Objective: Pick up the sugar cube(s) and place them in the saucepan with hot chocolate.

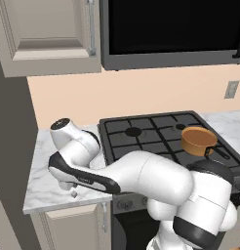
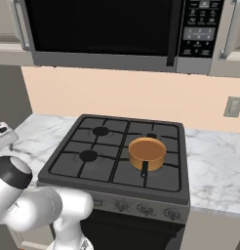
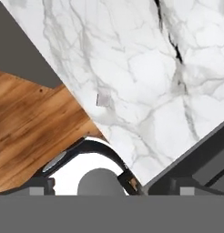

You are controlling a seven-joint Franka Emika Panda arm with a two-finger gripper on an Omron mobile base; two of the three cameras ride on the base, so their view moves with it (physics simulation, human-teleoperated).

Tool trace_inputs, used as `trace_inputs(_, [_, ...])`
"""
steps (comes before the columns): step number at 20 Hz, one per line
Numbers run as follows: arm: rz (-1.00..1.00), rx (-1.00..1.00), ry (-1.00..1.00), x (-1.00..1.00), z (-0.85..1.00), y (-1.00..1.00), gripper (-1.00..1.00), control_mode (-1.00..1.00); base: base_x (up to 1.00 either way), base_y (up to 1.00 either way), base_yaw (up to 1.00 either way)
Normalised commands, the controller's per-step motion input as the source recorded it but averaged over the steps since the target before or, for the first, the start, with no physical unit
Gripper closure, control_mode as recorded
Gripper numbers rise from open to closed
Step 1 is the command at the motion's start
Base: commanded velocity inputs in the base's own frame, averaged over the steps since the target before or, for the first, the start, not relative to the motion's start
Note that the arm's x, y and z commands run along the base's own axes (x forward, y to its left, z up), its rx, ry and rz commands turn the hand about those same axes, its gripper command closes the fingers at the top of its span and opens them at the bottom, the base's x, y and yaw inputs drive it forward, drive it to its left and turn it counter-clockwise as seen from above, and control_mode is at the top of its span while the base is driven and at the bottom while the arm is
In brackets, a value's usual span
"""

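In the hand view the sugar cube [image 3: 103,99], tiny and pale grey, lies on the white marble counter [image 3: 145,68] close to its front edge. My gripper [image 3: 114,185] hovers above it, open, with both dark fingertips [image 3: 41,185] spread wide and nothing between them; the cube sits beyond the tips, apart from them. In the left base view my arm reaches down over the counter [image 1: 44,161] left of the stove, and the forearm covers most of the hand. The copper-orange saucepan [image 1: 198,140] [image 2: 147,153] stands on the stove's front right burner, its dark handle pointing to the front.
The black gas stove [image 2: 92,151] [image 1: 141,132] fills the middle, with its dark edge [image 3: 200,154] near the gripper. A microwave [image 2: 107,29] hangs above it. More marble counter [image 2: 214,166] runs to the right. Wooden floor [image 3: 32,127] shows past the counter's edge.
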Motion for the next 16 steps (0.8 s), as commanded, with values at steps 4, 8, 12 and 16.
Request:
trace_inputs(4, [0.12,0.13,0.01,0.00,-0.43,0.20,-1.00,-1.00,0.00,0.00,0.00])
trace_inputs(8, [0.06,0.17,0.12,0.00,-0.43,0.12,-1.00,-1.00,0.00,0.00,0.00])
trace_inputs(12, [0.09,0.14,0.17,0.00,-0.48,0.03,-1.00,-1.00,0.00,0.00,0.00])
trace_inputs(16, [0.04,0.01,0.02,0.01,-0.19,0.00,-1.00,-1.00,0.00,0.00,0.00])
